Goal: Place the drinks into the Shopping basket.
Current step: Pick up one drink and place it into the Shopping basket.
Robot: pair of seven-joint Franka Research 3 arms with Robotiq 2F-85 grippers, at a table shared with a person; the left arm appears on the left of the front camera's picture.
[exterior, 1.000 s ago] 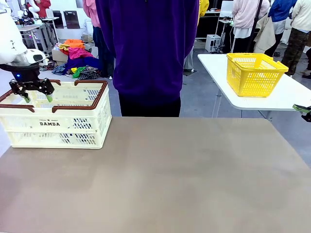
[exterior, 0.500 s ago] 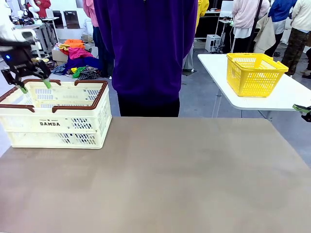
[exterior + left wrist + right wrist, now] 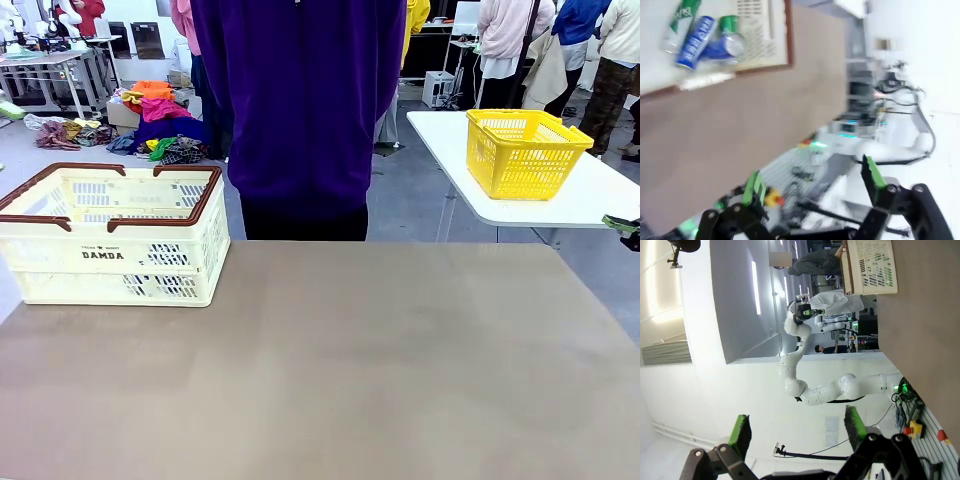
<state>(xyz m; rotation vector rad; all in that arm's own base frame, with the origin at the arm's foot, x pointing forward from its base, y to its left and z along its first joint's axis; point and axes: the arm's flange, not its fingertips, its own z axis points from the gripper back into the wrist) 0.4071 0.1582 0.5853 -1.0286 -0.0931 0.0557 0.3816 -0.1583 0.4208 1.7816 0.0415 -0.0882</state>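
The shopping basket sits at the tabletop's far left corner. In the left wrist view, blue and green cans lie together inside it. The left gripper hangs with jaws wide, holding nothing. The right gripper is likewise wide and empty.

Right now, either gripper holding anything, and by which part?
No. The left gripper and the right gripper are both open with nothing between the fingers. The cans lie inside the basket.
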